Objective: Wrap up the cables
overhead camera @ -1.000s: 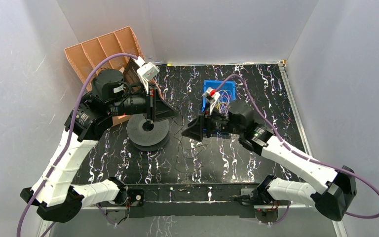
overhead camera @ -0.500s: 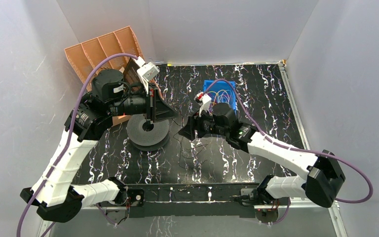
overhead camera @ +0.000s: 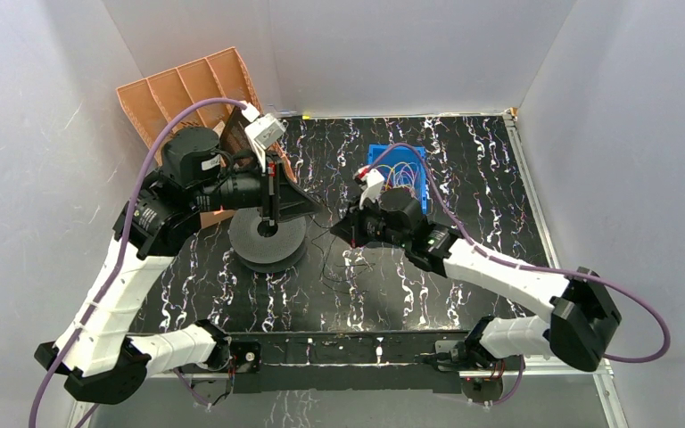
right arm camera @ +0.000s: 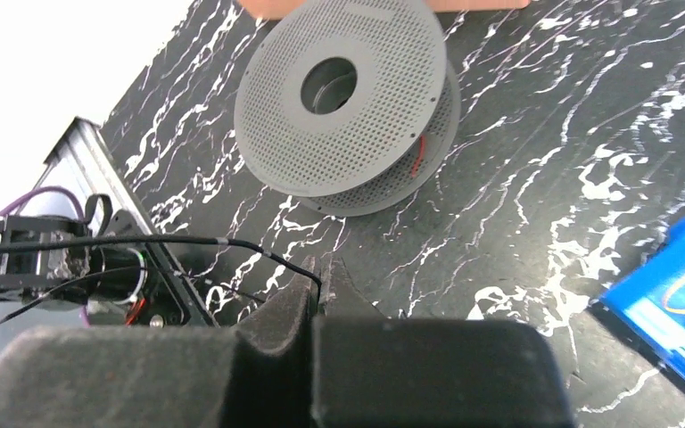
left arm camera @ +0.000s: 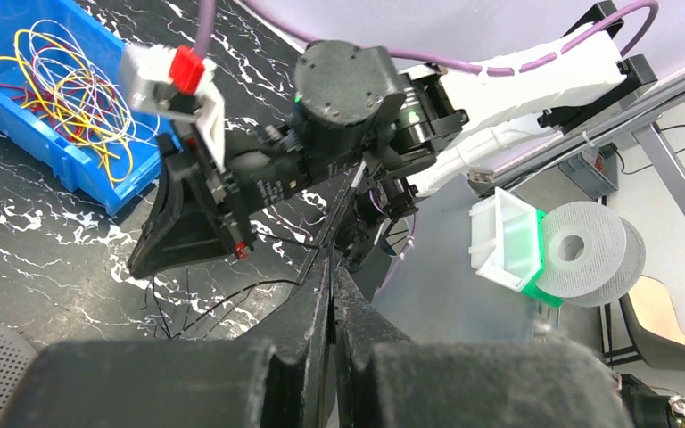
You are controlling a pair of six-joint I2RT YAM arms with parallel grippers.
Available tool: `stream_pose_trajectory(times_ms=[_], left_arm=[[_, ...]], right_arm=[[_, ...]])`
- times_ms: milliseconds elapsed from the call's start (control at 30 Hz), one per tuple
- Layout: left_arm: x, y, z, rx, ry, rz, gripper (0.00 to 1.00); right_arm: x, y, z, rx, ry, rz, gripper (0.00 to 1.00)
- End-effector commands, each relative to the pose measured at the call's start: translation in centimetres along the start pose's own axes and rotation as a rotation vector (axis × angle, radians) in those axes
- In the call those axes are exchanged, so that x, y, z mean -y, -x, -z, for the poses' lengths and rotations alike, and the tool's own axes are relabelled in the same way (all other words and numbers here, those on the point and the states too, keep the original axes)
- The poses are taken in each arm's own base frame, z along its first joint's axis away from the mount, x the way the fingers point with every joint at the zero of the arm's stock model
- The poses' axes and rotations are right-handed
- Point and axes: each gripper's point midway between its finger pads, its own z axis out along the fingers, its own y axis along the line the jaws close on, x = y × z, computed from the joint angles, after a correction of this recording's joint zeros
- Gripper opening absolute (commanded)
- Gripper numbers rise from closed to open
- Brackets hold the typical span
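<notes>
Cable is pinched by the right gripper near the spool, seemingly by the closed left gripper too; winding is in hand, needing a taut lead round it.

Two arms bolted to the black mounting rail, and they're a matched pair. Left of the rail's middle is the left arm: long links in white ribbed shells, chunky black joint housings between them. Right of the middle is the right arm, same white-and-black build, small white print on its black housing. A lilac hose follows the left arm, and another follows the right. Farthest from the rail, each wrist carries a white camera block; the right one's shows a red square. The left gripper and right gripper are matte black and grainy, with wedge-shaped fingers. Thin wires trail at the rail's near edge.
</notes>
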Motion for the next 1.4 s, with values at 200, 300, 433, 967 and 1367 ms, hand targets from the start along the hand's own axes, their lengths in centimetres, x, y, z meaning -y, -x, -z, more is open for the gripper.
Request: stream_pose_trajectory(times_ms=[200,300,433,967,1367], left_arm=[[1.6,-0.7,0.6,-0.003,-0.085,-0.008,0.0],[2.1,-0.9,0.3,-0.015,-0.131,-0.004,0.0],[3.0,-1.7,-0.2,-0.055,-0.225,0.023,0.0],[1.8,-5.6,-3.6,-0.137,-0.321,0.104,0.61],[2.5,-1.5,-0.2,0.093,-0.161,-0.082,0.92]], right_arm=[[1.4,7.3,8.4,0.265,-0.221,0.074,0.0],[2.1,9.4,11.1,0.321,-0.311,0.1,0.0],[2.5,12.0,14.5,0.405,-0.395,0.123,0.0],[0.4,22.1,26.1,0.752,-0.526,0.148,0.0],[-5.6,27.5,31.5,0.976,-0.332,0.34,0.0]])
